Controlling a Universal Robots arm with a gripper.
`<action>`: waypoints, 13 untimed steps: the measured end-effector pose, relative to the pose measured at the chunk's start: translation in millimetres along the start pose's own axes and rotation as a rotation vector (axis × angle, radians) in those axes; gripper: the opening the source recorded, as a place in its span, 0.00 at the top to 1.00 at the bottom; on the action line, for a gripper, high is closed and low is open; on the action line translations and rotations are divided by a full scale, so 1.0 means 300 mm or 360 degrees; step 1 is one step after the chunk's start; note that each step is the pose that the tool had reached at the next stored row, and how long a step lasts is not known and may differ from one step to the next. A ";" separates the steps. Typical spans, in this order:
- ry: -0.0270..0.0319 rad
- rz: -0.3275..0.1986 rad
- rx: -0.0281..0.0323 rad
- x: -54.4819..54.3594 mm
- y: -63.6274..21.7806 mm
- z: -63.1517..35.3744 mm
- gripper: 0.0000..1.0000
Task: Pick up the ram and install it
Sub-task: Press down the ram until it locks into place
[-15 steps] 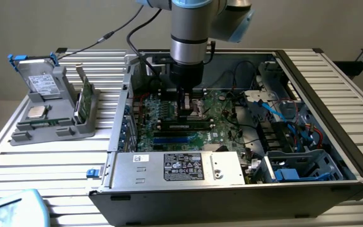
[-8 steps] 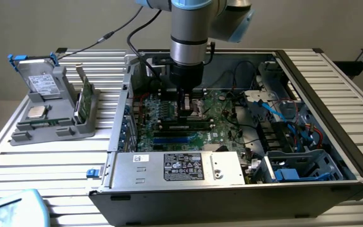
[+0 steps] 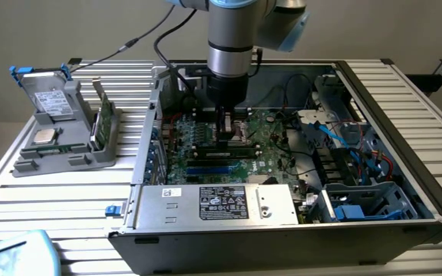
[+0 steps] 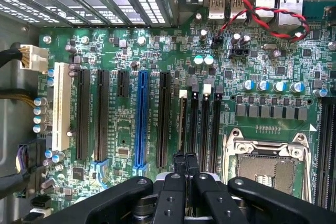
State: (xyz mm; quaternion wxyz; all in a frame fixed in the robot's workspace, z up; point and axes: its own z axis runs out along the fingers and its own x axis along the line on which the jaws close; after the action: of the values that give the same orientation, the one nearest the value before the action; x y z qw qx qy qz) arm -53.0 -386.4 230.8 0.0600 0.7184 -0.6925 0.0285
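Observation:
The ram (image 3: 225,153), a long green stick with black chips and a pale label, stands on edge in a black slot of the motherboard (image 3: 198,135) inside the open computer case. My gripper (image 3: 227,142) hangs straight down over its middle. The fingers are shut and their tips meet the stick's top edge. Whether they pinch the edge or only rest on it I cannot tell. In the wrist view my shut gripper (image 4: 185,157) points at the row of black memory slots (image 4: 194,121), with the ram's thin edge (image 4: 181,124) running out from under the tips.
A grey holder (image 3: 60,152) on the table at the exterior view's left carries a boxy drive (image 3: 52,100), a square silver chip (image 3: 46,136) and another green stick (image 3: 101,123). A metal power supply (image 3: 213,204), cables (image 3: 336,132) and the open processor socket (image 4: 265,163) crowd the case.

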 end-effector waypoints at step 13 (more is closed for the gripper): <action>-0.00017 -0.0006 -0.00514 0.039 -0.052 -0.029 0.89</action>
State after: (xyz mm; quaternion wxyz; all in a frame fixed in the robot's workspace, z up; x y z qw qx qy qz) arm -36.5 -396.3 240.1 0.0713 0.7187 -0.6914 0.0168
